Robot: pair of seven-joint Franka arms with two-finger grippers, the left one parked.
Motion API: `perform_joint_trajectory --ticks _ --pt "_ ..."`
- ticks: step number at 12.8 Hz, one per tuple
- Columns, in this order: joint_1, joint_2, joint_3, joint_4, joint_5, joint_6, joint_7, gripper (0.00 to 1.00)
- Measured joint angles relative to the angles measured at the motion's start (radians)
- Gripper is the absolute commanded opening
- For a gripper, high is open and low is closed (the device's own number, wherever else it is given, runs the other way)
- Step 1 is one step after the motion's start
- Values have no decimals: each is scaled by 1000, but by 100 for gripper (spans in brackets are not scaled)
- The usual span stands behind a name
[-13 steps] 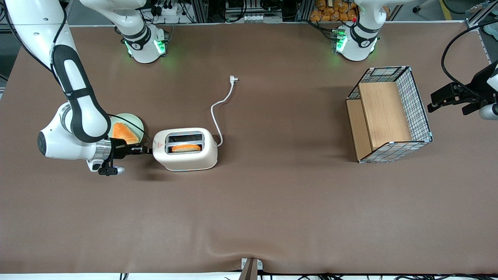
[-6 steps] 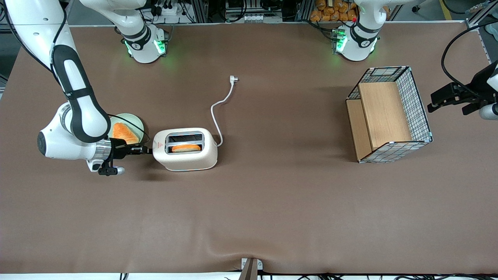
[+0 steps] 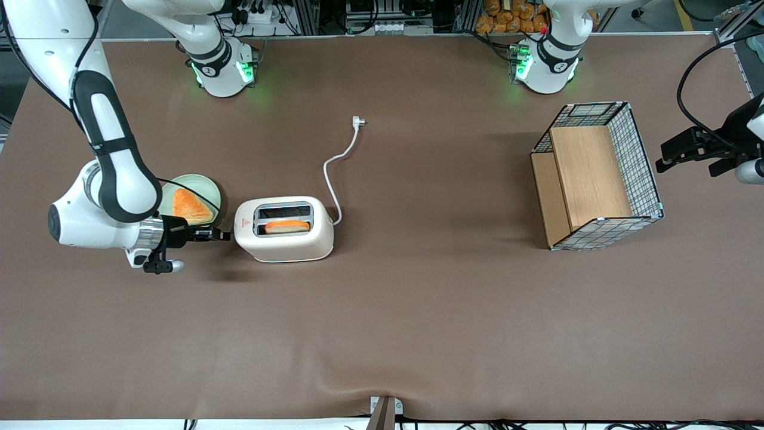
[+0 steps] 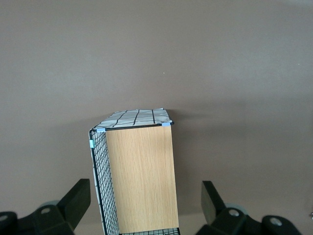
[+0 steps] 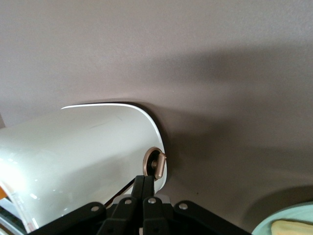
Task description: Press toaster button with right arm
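A: Where the gripper [image 3: 222, 235] sits at the toaster's [image 3: 285, 230] narrow end, how do its fingers stand?

B: Pressed together, holding nothing; in the wrist view their tips [image 5: 143, 185] lie just beside the button [image 5: 155, 163], contact unclear.

A: Any room around?

B: Bare brown table [image 3: 382, 322] nearer the camera. A green plate [image 3: 210, 190] with an orange slice [image 3: 191, 205] lies close by the right arm [image 3: 110, 173]. The wire basket [image 3: 597, 176] stands toward the parked arm's end.

A: Markings?

B: A red triangle [image 3: 243, 223] on top; no readable writing.

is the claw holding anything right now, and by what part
Nothing is held. The claw is shut with its tips together, just off the toaster's narrow end, near the button.
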Motion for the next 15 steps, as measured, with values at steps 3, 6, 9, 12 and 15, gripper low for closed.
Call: perform_joint_trajectory --ticks 3,6,9,12,15 --pt "-14 4 -2 32 -2 -34 -2 100" --pt "-20 4 -5 58 -12 -42 -4 100" --pt "-28 -2 -7 119 -75 -53 -6 100" --pt "-32 -38 -20 181 -148 -70 -6 100" --pt "-35 -91 -27 243 -225 -143 1 100"
